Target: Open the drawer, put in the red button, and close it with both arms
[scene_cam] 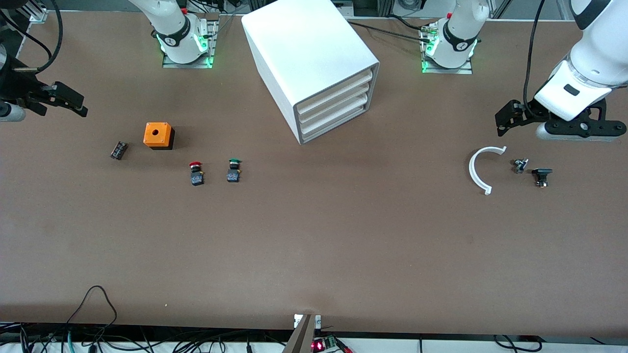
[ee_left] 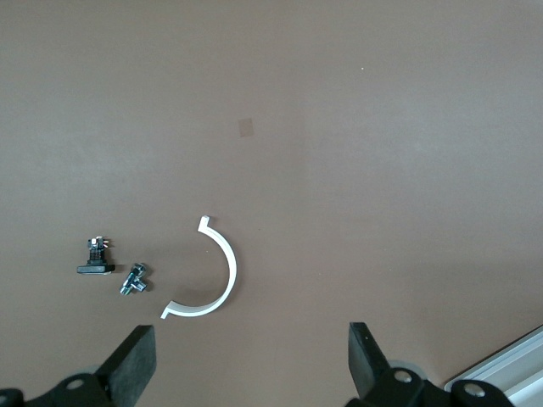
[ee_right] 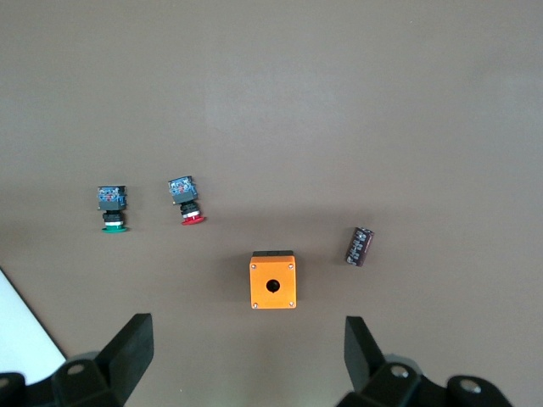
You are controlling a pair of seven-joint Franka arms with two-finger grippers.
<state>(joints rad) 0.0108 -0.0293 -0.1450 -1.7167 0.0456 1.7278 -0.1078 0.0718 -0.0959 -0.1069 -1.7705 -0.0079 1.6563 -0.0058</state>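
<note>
The white cabinet [scene_cam: 314, 59] stands at the middle of the table near the arm bases, and a corner of it shows in the left wrist view [ee_left: 509, 373]. Its three drawers are shut; the middle drawer [scene_cam: 336, 102] sits flush. The red button [scene_cam: 196, 174] lies on the table toward the right arm's end, nearer the front camera than the cabinet. It also shows in the right wrist view [ee_right: 187, 199]. My right gripper [scene_cam: 73, 103] hangs open and empty [ee_right: 246, 348] over the table's end. My left gripper [scene_cam: 506, 117] hangs open and empty [ee_left: 250, 360] over the other end.
A green-capped button [scene_cam: 234, 170] lies beside the red one. An orange box [scene_cam: 158, 135] and a dark cylinder [scene_cam: 118, 150] lie toward the right arm's end. A white arc piece [scene_cam: 481, 169], a small bolt [scene_cam: 520, 165] and a black part [scene_cam: 541, 176] lie below the left gripper.
</note>
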